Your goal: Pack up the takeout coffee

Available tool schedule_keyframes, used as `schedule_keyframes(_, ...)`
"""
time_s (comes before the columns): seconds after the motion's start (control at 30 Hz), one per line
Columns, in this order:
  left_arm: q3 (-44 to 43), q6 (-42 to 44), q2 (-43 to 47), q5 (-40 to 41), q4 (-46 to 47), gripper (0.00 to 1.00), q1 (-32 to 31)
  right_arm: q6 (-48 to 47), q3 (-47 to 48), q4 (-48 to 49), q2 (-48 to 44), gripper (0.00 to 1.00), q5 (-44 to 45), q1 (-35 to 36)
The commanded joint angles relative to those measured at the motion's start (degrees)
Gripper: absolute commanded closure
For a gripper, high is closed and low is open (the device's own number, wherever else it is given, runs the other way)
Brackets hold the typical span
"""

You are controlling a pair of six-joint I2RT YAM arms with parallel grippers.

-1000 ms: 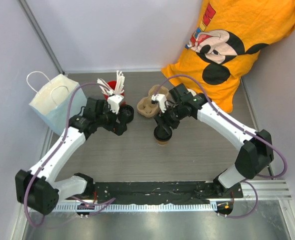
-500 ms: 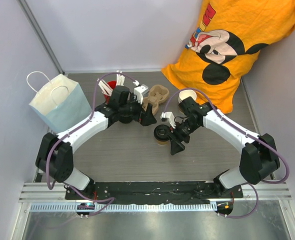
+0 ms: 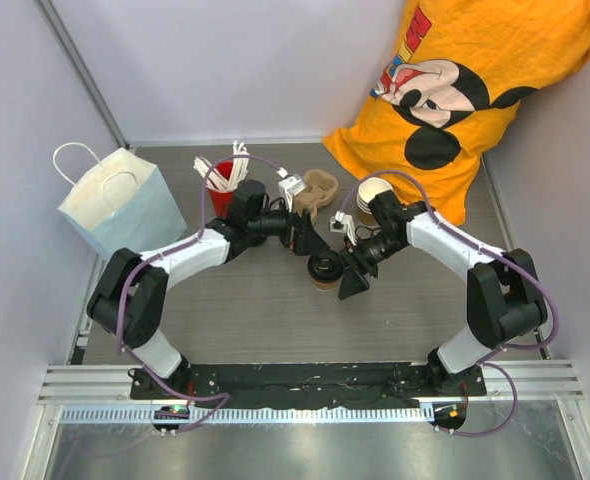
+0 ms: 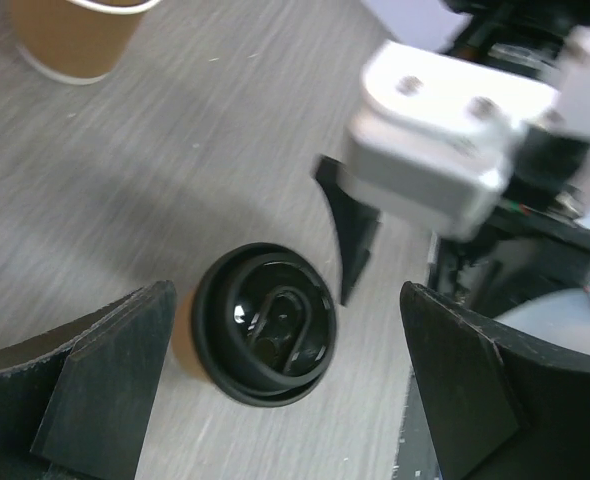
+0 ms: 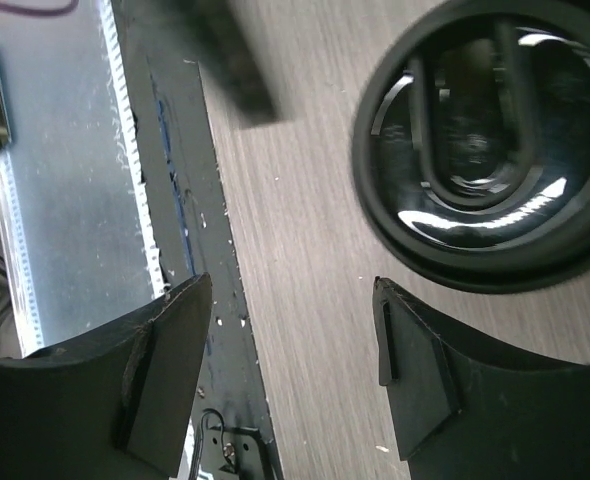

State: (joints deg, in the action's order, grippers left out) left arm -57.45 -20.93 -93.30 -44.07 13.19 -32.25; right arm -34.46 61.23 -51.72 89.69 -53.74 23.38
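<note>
The left pincer (image 4: 283,300) is gaping wide and empty, just short of the lidded takeout coffee (image 4: 263,325) standing on the surface (image 3: 245,310), arm reaching rightward. The right pincer (image 5: 290,285) is hovering partly open, empty, just beside it.

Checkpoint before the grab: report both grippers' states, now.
Left gripper: open, empty, just short of the takeout coffee.
Right gripper: open, holding nothing.

Left gripper (image 3: 307,240): jaws spread fully, nothing held, pointing toward 4 o'clock. Right gripper (image 3: 352,272): jaws parted (likewise empty), pointing toward 7 o'clock.
</note>
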Motion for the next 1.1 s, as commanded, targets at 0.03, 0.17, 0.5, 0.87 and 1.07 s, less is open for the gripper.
schedule_keyframes(0.03, 1.7, -4.8, -1.4, -5.3, 10.7, 0.0, -0.4, -0.3, 0.3, 3.4, 0.8, 0.29, -5.7, -1.2)
schedule_keyframes(0.17, 2.5, -6.1, -2.7, -7.0, 12.0, 0.0, -0.7, 0.5, 0.3, 4.1, 1.6, 0.29, -7.5, -1.3)
schedule_keyframes(0.5, 5.4, -5.4, -2.2, -8.5, 11.0, 0.0, -1.2, 2.2, 0.2, 7.2, 2.9, 0.29, -6.6, -2.8)
schedule_keyframes(0.87, 7.5, -1.0, 2.2, -7.2, 4.1, 0.0, -1.2, 6.9, 0.9, 13.4, 2.2, 0.29, -5.2, -4.6)
schedule_keyframes(1.07, 7.4, 0.4, 4.1, -5.5, 3.1, 0.0, -1.1, 11.2, -0.2, 18.4, 1.7, 0.29, 0.9, -4.6)
